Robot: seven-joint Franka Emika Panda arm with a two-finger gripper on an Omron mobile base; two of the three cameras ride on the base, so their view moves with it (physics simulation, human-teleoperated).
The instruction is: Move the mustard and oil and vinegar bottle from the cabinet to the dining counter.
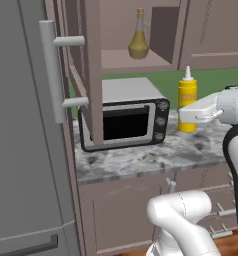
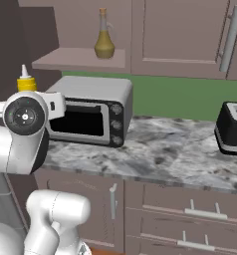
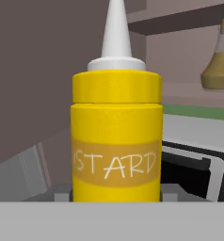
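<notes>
The mustard [image 1: 187, 95] is a yellow squeeze bottle with a white nozzle, upright just right of the microwave and over the marbled counter. My gripper [image 1: 188, 118] is shut on its lower half. In the hand view the mustard [image 3: 116, 127] stands close between my fingertips [image 3: 62, 195]. Its cap [image 2: 25, 74] peeks above my arm in the right base view. The oil and vinegar bottle [image 1: 139, 42] [image 2: 104, 39] [image 3: 219, 63] stands on the shelf of the open cabinet [image 1: 136, 61]. The dining counter is out of view.
A silver microwave [image 1: 128, 117] [image 2: 90, 112] sits under the cabinet shelf on the marbled kitchen counter [image 2: 165, 149]. The open cabinet door [image 1: 91, 65] juts toward me. A tall grey panel [image 1: 26, 125] fills the left. A black toaster [image 2: 232, 127] stands at the right.
</notes>
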